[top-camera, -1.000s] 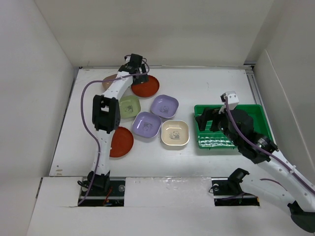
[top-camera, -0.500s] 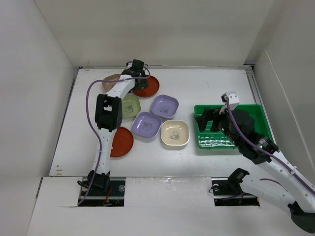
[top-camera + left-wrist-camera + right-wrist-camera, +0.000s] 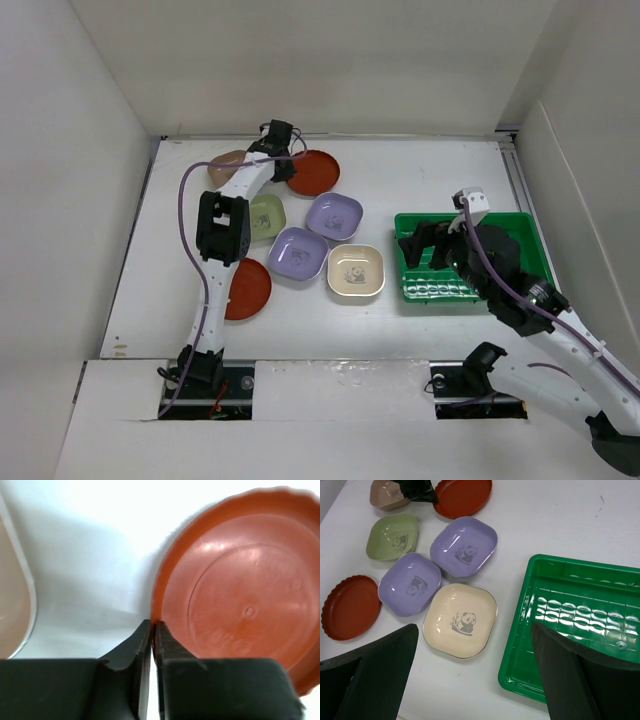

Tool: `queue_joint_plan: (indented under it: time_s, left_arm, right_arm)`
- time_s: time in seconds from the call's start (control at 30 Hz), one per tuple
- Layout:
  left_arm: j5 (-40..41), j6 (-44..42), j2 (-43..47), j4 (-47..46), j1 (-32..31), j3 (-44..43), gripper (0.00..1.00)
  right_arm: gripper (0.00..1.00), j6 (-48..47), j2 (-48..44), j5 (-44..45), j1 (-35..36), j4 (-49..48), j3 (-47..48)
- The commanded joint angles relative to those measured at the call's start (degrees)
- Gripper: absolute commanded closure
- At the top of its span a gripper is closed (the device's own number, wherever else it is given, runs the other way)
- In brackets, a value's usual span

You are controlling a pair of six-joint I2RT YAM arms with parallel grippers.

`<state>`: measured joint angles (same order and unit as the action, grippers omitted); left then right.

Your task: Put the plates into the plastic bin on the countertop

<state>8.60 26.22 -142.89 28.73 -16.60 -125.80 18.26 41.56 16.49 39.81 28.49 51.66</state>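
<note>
Left claw [image 3: 152,626] pinched, right claw [image 3: 474,630] spread wide

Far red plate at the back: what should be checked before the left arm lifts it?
1. Rim of far red plate pinched by left end effector: ok.
2. Neighbouring tan plate apart from that end effector: ok.
3. Inside of green bin empty: ok.
4. Space above the bin free: not ok, the open right end effector hangs over it.
5. Grip firm enough for lifting: cannot tell.
</note>
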Motion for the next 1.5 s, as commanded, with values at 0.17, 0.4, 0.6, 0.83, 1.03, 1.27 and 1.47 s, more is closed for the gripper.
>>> queue_joint_plan:
  time_s: [0.17,0.4,0.6,0.83,1.03,1.27,1.47]
  left_arm:
    - [-8.7,0.4,4.5,-5.4,0.0,-2.5,1.0]
    - [-6.6,-0.2,19.6,-8.7,-1.9,3.2,1.0]
    - [-9.4,-0.7,33.8,-12.5,-4.0,15.4,1.0]
    - [-4.7,-0.7,46.9,-17.1,-11.2,33.6,1.0]
    - [-8.9,4.2,57.7,-25.6,-12.4,51.2,1.0]
    - [-13.1,3.0,62.9,-28.7,-12.9,59.1,1.0]
    - [-16.6,2.4,63.4,-30.0,-12.9,61.7,1.0]
  right_arm:
    - [0.0,0.6,0.5,1.5,0.4,-1.9,1.0]
    - [0.0,0.1,0.5,2.8,0.4,-8.2,-1.7]
    - [0.0,-2.2,3.3,-0.1,-0.3,-16.3,-2.4]
    - [0.0,-3.0,12.2,-4.5,-2.5,-19.1,6.7]
    - [0.0,-2.4,19.8,-8.2,-8.0,-19.6,8.9]
    - [0.05,0.0,25.6,-17.4,-13.3,-26.0,3.5]
    - [0.13,0.5,31.2,-22.6,-14.5,-29.5,3.5]
